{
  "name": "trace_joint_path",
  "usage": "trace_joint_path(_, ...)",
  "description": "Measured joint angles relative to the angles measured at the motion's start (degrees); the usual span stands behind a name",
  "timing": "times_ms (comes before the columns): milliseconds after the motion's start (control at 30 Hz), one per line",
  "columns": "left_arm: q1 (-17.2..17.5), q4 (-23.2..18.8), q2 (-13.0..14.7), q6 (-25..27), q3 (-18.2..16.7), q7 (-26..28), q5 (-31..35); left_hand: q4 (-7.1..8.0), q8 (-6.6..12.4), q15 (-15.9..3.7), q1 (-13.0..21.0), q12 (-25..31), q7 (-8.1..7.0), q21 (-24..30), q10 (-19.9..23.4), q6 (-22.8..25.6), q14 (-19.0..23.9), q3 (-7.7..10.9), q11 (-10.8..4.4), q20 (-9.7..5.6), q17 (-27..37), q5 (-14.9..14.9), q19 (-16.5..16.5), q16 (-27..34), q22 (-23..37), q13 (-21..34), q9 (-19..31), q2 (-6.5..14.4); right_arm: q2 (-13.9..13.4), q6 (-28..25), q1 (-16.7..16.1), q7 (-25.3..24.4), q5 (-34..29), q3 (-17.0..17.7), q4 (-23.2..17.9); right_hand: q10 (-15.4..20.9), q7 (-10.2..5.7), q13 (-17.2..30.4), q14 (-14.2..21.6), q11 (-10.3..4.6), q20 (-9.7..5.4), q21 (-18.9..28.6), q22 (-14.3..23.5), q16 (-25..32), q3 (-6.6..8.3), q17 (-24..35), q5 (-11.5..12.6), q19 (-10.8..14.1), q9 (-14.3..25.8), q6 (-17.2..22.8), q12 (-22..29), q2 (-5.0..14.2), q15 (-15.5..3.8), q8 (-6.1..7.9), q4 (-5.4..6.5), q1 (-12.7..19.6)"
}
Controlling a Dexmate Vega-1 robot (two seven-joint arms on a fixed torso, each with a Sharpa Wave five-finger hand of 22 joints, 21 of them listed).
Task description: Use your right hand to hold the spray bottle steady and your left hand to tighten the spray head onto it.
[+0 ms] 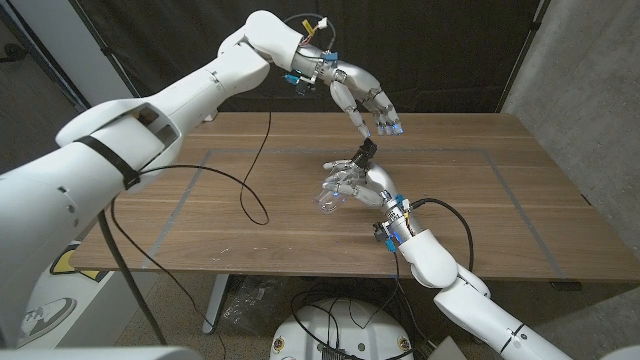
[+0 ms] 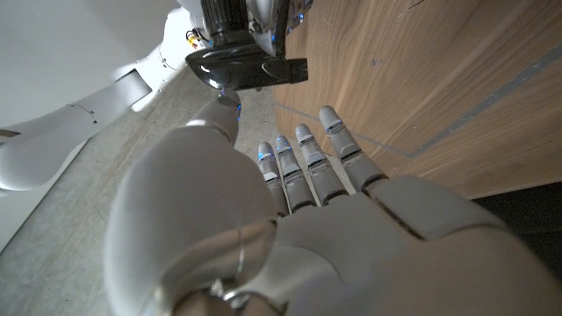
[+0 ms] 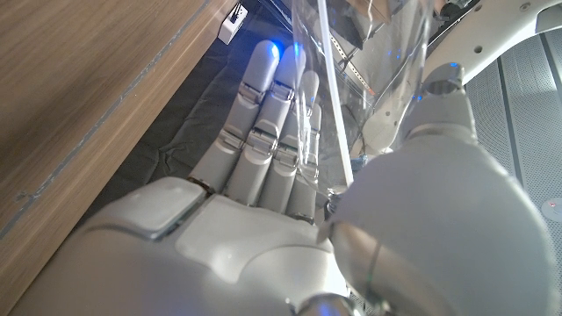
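In the head view my right hand (image 1: 358,186) grips a clear spray bottle (image 1: 330,202) near the table's middle. The bottle leans, and its black spray head (image 1: 362,154) points up and away. The right wrist view shows the clear bottle wall (image 3: 373,53) and its thin dip tube (image 3: 332,105) between my right fingers (image 3: 263,123) and thumb. My left hand (image 1: 362,98) hangs above and just behind the spray head with its fingers stretched downward and its thumb touching it. Seen from the left wrist, my left thumb touches the black spray head (image 2: 250,70).
The wooden table (image 1: 480,200) carries grey tape lines (image 1: 510,180) marking a rectangle. A black cable (image 1: 255,190) loops over the table's left half. A dark curtain hangs behind the table and a grey wall stands at the right.
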Motion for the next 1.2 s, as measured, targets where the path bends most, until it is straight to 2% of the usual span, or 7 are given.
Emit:
trace_joint_path(100, 1.93, -4.73, 2.14, 4.31, -1.72, 2.85, 1.13, 2.02, 0.08, 0.95, -3.62, 0.00, 0.93, -0.49, -0.79, -1.11, -0.95, -1.66, 0.79, 1.01, 0.04, 0.00, 0.19, 0.00, 0.00, -0.10, 0.00, -0.10, 0.17, 0.05, 0.17, -0.06, -0.35, -0.16, 0.29, 0.00, 0.00, 0.00, 0.00, 0.00, 0.00, 0.00, -0.26, -0.04, 0.00, 0.00, 0.00, 0.00, 0.00, 0.00, 0.00, 0.00, 0.00, 0.16, 0.00, 0.00)
trace_joint_path(167, 3.44, -8.13, 3.69, 6.56, -3.03, 4.57, 1.66, 2.98, 0.08, 1.30, -4.74, 0.40, 0.72, -0.72, -0.89, -1.50, -1.30, -2.31, 0.89, 1.28, 0.04, 0.00, 0.07, 0.03, 0.00, -0.09, 0.00, -0.35, 0.26, 0.05, 0.22, -0.34, -0.93, -0.20, 0.40, 0.00, 0.00, 0.00, 0.00, 0.00, 0.00, 0.00, -0.26, -0.04, 0.00, 0.00, 0.00, 0.00, 0.00, 0.00, 0.00, 0.00, 0.01, 0.17, 0.00, 0.00)
trace_joint_path(433, 12.77, -24.07, 11.95, 20.15, -9.84, 16.97, 7.09, 5.24, 0.97, 1.30, -9.18, 1.06, 0.71, -1.33, -0.15, -0.84, -1.30, -4.23, 0.60, 1.90, -0.01, 0.00, 0.07, 0.30, 0.14, -0.30, -0.14, -0.11, 0.67, -0.74, 0.19, -2.73, -4.71, -0.28, 0.55, 0.00, -0.01, 0.00, 0.01, 0.00, 0.19, 0.43, -0.26, -0.04, -0.01, 0.00, 0.00, -0.41, 0.00, -0.01, 0.00, 0.00, 0.01, 0.17, 0.01, 0.00)
trace_joint_path(700, 25.23, -41.31, 18.54, 36.17, -16.19, 33.40, 12.88, 5.77, 1.23, 0.83, -10.44, 1.51, 0.73, -1.55, 0.81, -0.21, -0.82, -4.63, 0.71, 1.89, -0.12, 0.27, 0.07, 0.75, 0.17, -0.35, -0.16, 0.10, 1.08, -3.22, -0.90, -7.18, -10.86, 0.00, -0.64, -0.55, -0.03, 0.00, -0.32, -0.54, 0.59, 0.43, -0.56, -0.39, -0.01, -0.15, 0.00, -1.45, 0.00, -0.03, -0.01, 0.00, -0.32, 0.16, 0.01, 0.00)
trace_joint_path(1000, 35.56, -57.45, 22.14, 36.17, -20.00, 33.40, 12.88, 6.00, 1.34, 1.17, -11.12, 1.51, 0.60, -1.77, 1.40, 0.28, -0.51, -4.86, 0.70, 1.89, -0.12, 0.49, 0.07, 0.75, 0.00, -0.35, -0.16, -0.59, 1.12, -6.27, -1.11, -12.21, -17.49, 0.10, -0.97, -0.61, -0.04, 0.00, -0.33, -0.61, 0.27, 0.75, -0.56, -0.42, -0.02, -0.18, 0.00, -1.77, 0.00, -0.04, -0.02, 0.00, -0.33, 0.14, 0.02, 0.00)
trace_joint_path(1033, 36.79, -58.95, 22.52, 46.38, -20.41, 49.77, 14.98, 6.16, 1.34, 1.18, -11.12, 1.51, 0.60, -1.77, 1.40, 0.28, -0.51, -5.02, 0.70, 1.89, -0.25, 0.49, 0.07, 0.75, 0.00, -0.35, -0.16, -0.59, 1.34, -6.37, -1.68, -12.49, -17.86, 0.18, -2.15, -0.61, -0.04, 0.00, -0.32, -0.61, 0.29, 0.75, -0.56, -0.42, -0.02, -0.18, 0.00, -1.74, 0.00, -0.04, -0.02, 0.00, -0.33, 0.14, 0.02, 0.00)
trace_joint_path(1200, 43.20, -64.43, 23.86, 47.85, -22.76, 56.78, 15.33, 6.41, 1.33, 1.55, -11.57, 1.51, 0.63, -2.17, 1.09, 0.25, -0.89, -5.27, 1.00, 2.30, -0.39, 0.49, -0.34, 0.75, 0.00, -0.62, -0.43, -1.03, 1.39, -7.51, -1.38, -15.36, -21.70, -0.08, -1.89, -0.61, -0.05, 0.00, -0.32, -0.61, 0.60, 1.06, -0.56, -0.42, -0.02, -0.19, 0.00, -2.05, -0.01, -0.05, -0.03, -0.01, -0.32, 0.09, 0.02, 0.01)
